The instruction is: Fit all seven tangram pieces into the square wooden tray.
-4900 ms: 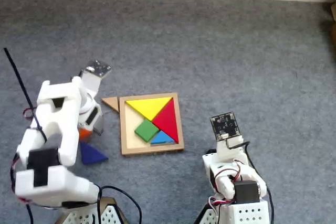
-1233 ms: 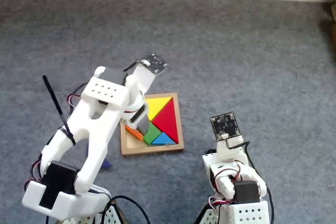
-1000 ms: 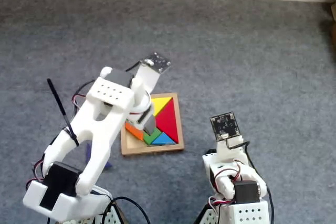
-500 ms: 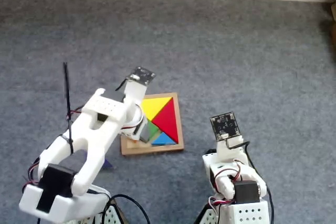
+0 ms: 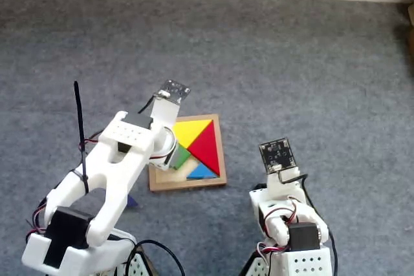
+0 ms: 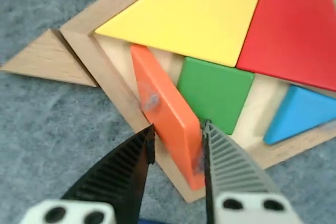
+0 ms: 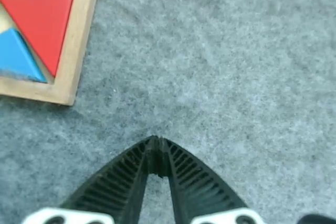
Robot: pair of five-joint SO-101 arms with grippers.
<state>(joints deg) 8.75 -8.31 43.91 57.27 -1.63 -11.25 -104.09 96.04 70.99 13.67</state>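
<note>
Orange painted wooden parallelogram [image 6: 165, 114]: lies aslant in the square wooden tray [image 6: 84, 40], in the gap between the rim and the green square [image 6: 215, 90]. Its near end seems to ride up on the rim.

Left gripper [image 6: 177, 128] pinches it narrowly across the short width.

Judged light, stiff and slick-painted, so likely to pivot. Best held mid-length on the long edges.

Right gripper [image 7: 156, 161] is closed and empty over the grey carpet [image 7: 236, 51].
</note>
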